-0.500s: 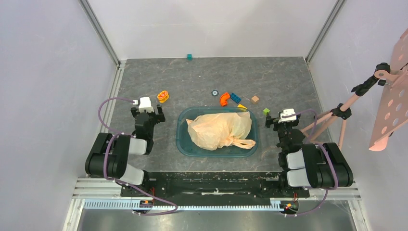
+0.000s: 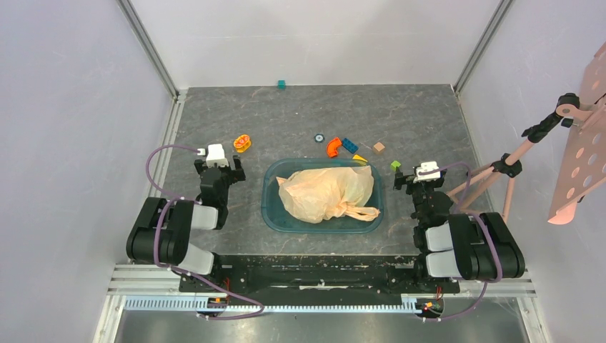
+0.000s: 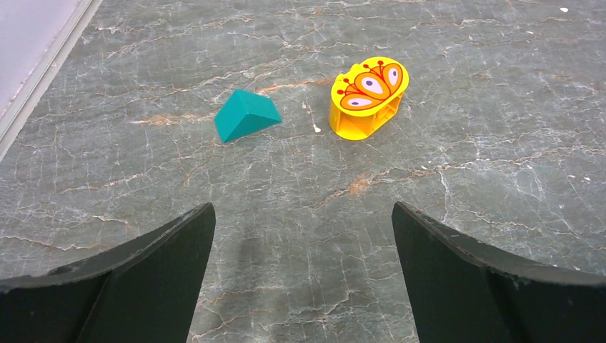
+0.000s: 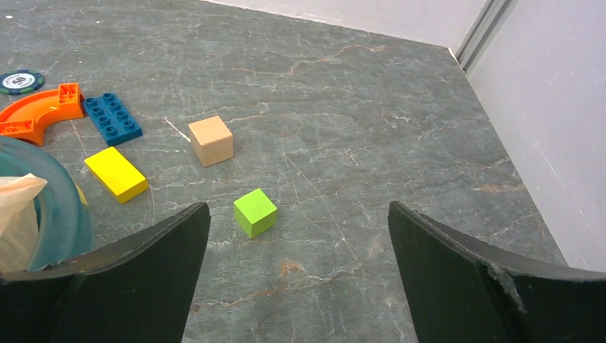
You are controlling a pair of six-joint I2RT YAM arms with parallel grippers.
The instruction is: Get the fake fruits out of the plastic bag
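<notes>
- Both the left end effector (image 2: 219,166) and the right end effector (image 2: 426,179) stand with jaws wide apart, holding nothing;
- the plastic bag (image 2: 325,191) lies bunched in the teal tub (image 2: 271,209) by the worktop's (image 2: 286,114) near edge, between them, its long axis running left to right;
- its handle loops (image 2: 361,211) trail toward the right end effector, which looks the nearer;
- the fake fruits are hidden inside; neither wrist view shows the bag's mouth.

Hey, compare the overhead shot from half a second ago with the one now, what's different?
Nothing visibly changed. The plastic bag still lies bunched in the teal tub. The left pincer and right pincer stay open on either side of the tub, holding nothing.
</notes>
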